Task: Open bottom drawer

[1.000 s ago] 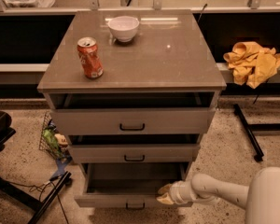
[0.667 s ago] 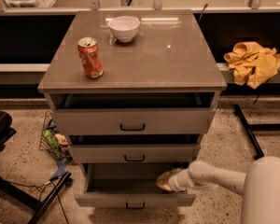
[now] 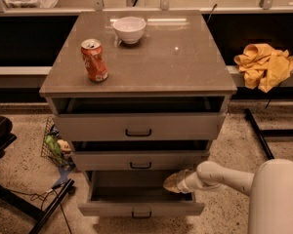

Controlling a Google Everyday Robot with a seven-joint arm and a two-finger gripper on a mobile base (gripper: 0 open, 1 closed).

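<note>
The cabinet's bottom drawer (image 3: 112, 208) stands pulled out toward me, its dark inside showing and its small black bar handle (image 3: 141, 213) at the front. My gripper (image 3: 170, 183) reaches in from the right on the white arm (image 3: 219, 176) and sits over the right part of the drawer's open top, just below the middle drawer (image 3: 139, 160). The middle drawer and the top drawer (image 3: 136, 126) each stick out a little.
On the cabinet top stand a red soda can (image 3: 94, 60) and a white bowl (image 3: 129, 29). A yellow cloth (image 3: 264, 65) lies on a ledge at right. A wire basket (image 3: 55, 147) sits left of the cabinet, near black stand legs (image 3: 34, 204).
My gripper has moved up, from the drawer's right front corner to over its open inside. The bottom drawer stays pulled out.
</note>
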